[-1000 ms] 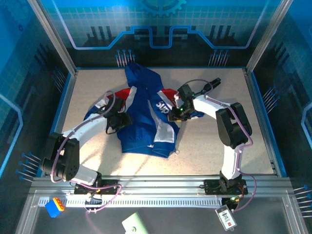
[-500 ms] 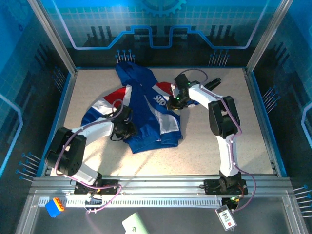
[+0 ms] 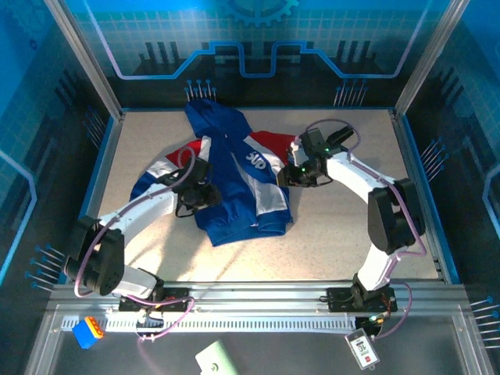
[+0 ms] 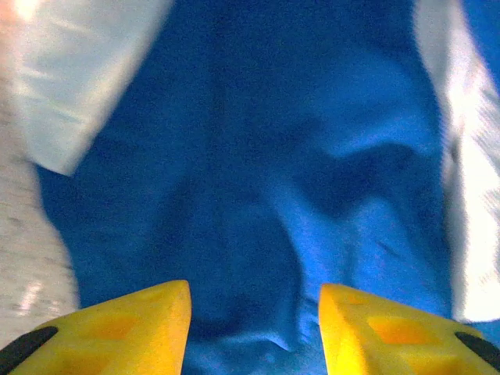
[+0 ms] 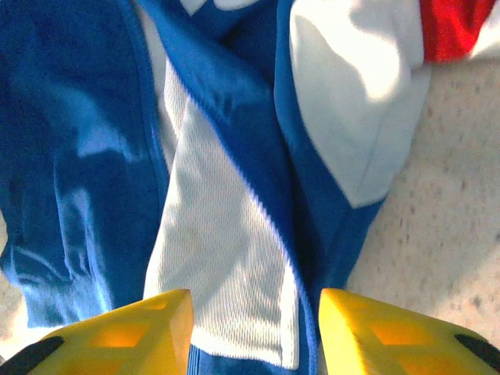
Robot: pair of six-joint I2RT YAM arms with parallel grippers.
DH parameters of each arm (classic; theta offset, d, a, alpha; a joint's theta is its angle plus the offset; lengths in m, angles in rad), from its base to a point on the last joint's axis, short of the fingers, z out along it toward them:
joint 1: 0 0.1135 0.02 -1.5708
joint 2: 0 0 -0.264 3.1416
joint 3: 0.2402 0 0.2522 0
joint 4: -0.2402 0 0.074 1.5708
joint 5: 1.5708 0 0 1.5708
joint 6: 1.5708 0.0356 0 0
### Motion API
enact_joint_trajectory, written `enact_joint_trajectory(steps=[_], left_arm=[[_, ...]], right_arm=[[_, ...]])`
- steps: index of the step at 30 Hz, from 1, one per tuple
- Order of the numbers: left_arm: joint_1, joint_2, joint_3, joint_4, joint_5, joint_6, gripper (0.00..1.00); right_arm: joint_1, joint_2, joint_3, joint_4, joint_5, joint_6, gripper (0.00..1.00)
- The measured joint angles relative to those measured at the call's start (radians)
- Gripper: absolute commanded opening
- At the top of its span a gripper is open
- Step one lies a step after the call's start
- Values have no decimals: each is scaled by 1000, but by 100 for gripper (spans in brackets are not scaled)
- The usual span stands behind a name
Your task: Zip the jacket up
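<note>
1. The jacket (image 3: pixel 234 183) lies crumpled at centre-left of the table (image 3: pixel 351 226) in the top view; hood (image 3: pixel 212 119) at upper left against the back edge, hem (image 3: pixel 250 228) at lower centre
2. Long axis runs upper left to lower centre, so the zip line should follow roughly that diagonal. That's a judgement: I can't pick out the slider or the teeth in any view
3. Left gripper (image 3: pixel 205 195) sits on the left flank of the blue body. In the left wrist view it's (image 4: pixel 254 312) spread wide, nothing between the fingers, plain blue cloth beneath
4. Right gripper (image 3: pixel 287 176) sits at the jacket's right edge by the red panel (image 3: pixel 269 142). In the right wrist view it's (image 5: pixel 256 316) also spread, empty, above a folded front edge (image 5: pixel 258 156) with white lining (image 5: pixel 219 258) showing
5. The fold runs top to bottom of the right wrist frame and ends between the fingers, so your right arm looks better placed to take it
6. Room: bare table right of and below the jacket, so pull that way to flatten. Hood end is tight against the back edge, no slack there
7. Front is folded over, not laid flat; expect to open it out before any zipping
</note>
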Motion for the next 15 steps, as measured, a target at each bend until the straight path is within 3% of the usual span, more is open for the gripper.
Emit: enact_joint_trajectory(steps=[5, 10, 15], left_arm=[[-133, 85, 21, 73, 33, -77, 44], [-154, 195, 26, 124, 64, -121, 43], [-154, 211, 25, 145, 72, -134, 43]], right_arm=[[-2, -28, -154, 86, -51, 33, 48], [-6, -15, -244, 179, -121, 64, 49], [-13, -10, -282, 243, -157, 82, 50]])
